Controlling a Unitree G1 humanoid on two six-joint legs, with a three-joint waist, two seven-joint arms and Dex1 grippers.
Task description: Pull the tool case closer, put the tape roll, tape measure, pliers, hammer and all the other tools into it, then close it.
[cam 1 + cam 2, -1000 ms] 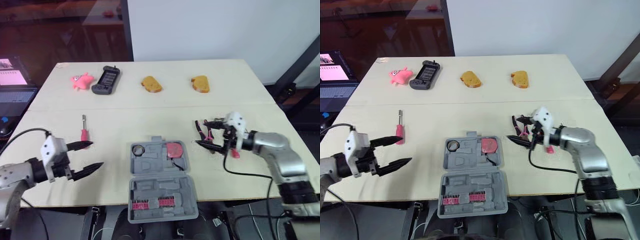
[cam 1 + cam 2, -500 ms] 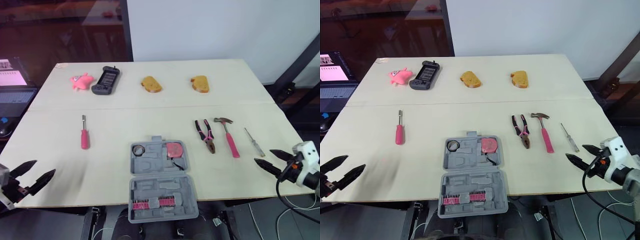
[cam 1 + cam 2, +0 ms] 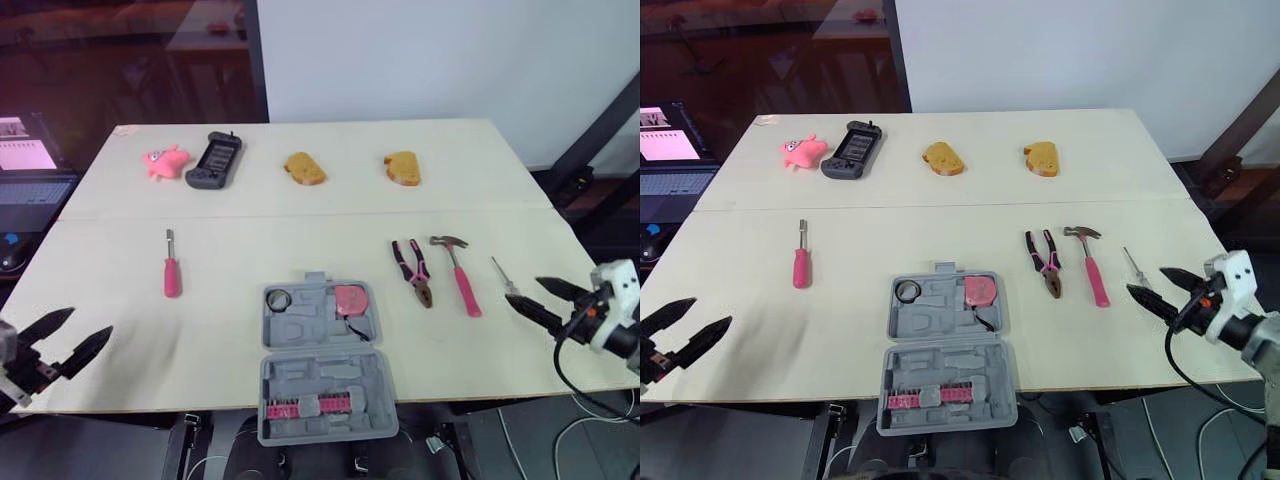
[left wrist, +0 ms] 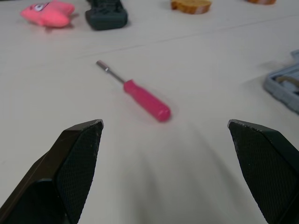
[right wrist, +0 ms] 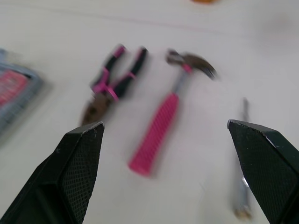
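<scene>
The grey tool case (image 3: 325, 360) lies open at the table's front middle, with a tape roll (image 3: 277, 299) and a red tape measure (image 3: 349, 298) in its far half. To its right lie pink-handled pliers (image 3: 411, 270), a pink hammer (image 3: 458, 275) and a thin metal screwdriver (image 3: 503, 275). A pink screwdriver (image 3: 170, 265) lies to the left. My left gripper (image 3: 91, 320) is open at the front left edge, short of that screwdriver (image 4: 140, 93). My right gripper (image 3: 523, 289) is open at the front right, just right of the thin screwdriver, facing the hammer (image 5: 163, 126) and pliers (image 5: 112, 86).
Along the table's far side sit a pink toy (image 3: 165, 160), a dark handheld game console (image 3: 213, 160) and two bread-like pieces (image 3: 304, 168) (image 3: 402, 168). A laptop (image 3: 25, 175) stands off the table's left side.
Both arms pulled back to the table's front corners. The right gripper left the pliers and hammer; the left left the pink screwdriver. The tools stayed put.
</scene>
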